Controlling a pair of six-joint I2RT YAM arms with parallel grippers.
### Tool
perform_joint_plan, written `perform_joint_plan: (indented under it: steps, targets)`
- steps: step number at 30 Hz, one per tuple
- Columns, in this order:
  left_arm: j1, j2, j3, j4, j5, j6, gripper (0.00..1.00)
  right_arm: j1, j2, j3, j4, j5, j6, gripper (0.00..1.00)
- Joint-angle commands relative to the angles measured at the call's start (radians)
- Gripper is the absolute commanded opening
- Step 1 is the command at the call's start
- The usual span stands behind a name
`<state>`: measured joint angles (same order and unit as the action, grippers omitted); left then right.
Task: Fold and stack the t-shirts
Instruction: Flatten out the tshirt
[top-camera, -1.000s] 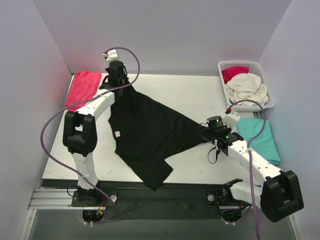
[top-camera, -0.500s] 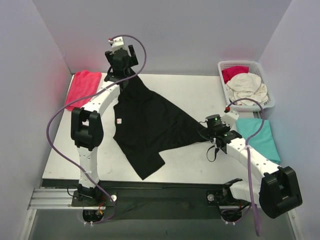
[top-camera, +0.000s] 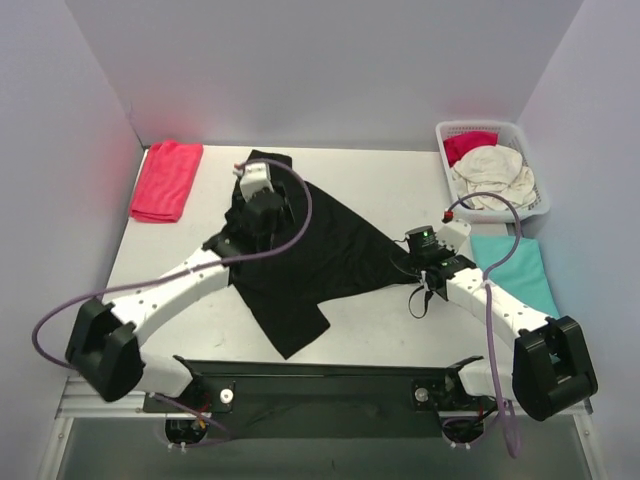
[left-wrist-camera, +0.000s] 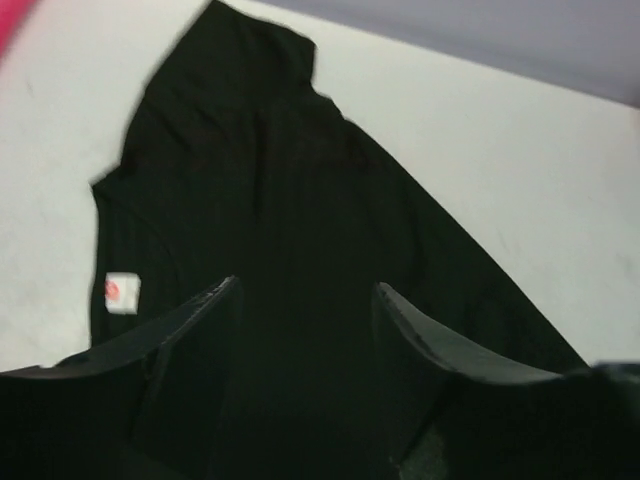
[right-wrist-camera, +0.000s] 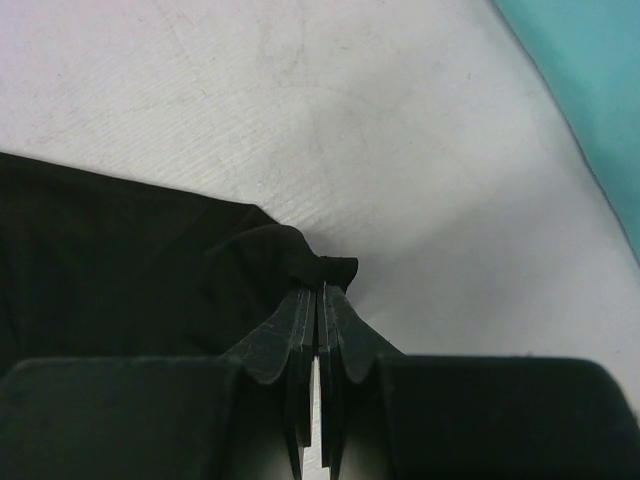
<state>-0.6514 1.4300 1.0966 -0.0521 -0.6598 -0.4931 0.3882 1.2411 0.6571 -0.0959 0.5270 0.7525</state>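
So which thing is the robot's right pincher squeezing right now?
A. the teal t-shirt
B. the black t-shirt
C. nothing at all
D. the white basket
B: in the right wrist view the right gripper is shut on a bunched corner of the black t-shirt, while the teal t-shirt lies apart from it on the table.

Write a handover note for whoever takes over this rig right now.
Left gripper: open, above the black cloth t-shirt, holding nothing.
Right gripper: shut on that shirt's right corner.
Done: red folded shirt far left, teal folded shirt near right, apart, unstacked.
Left: fold the spread black one; cream shirt and another red one wait in the white plastic lattice basket; stack all.
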Motion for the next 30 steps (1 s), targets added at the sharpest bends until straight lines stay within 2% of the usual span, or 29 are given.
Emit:
perform_joint_plan:
  steps: [1,5,8,11,16,24,30]
  targets:
    - [-0.083,-0.123,-0.142,-0.176,-0.049,-0.182,0.59,0.014,0.023,0.024,0.001,0.027,0.008,0.00]
    - [-0.169,-0.253,-0.246,-0.316,-0.014,-0.286,0.48,0.026,0.027,-0.005,0.024,0.022,0.015,0.00]
    - [-0.244,-0.308,-0.318,-0.400,-0.003,-0.364,0.47,0.031,0.027,-0.023,0.031,0.019,0.022,0.00]
    - [-0.267,-0.313,-0.357,-0.453,0.100,-0.416,0.46,0.034,0.026,-0.030,0.033,0.019,0.025,0.00]
    - [-0.376,-0.295,-0.405,-0.544,0.166,-0.502,0.49,0.034,0.021,-0.040,0.035,0.025,0.027,0.00]
    - [-0.462,-0.293,-0.460,-0.532,0.319,-0.545,0.54,0.034,0.014,-0.060,0.038,0.024,0.031,0.00]
    - [-0.573,-0.263,-0.454,-0.589,0.350,-0.593,0.54,0.035,0.008,-0.070,0.038,0.024,0.038,0.00]
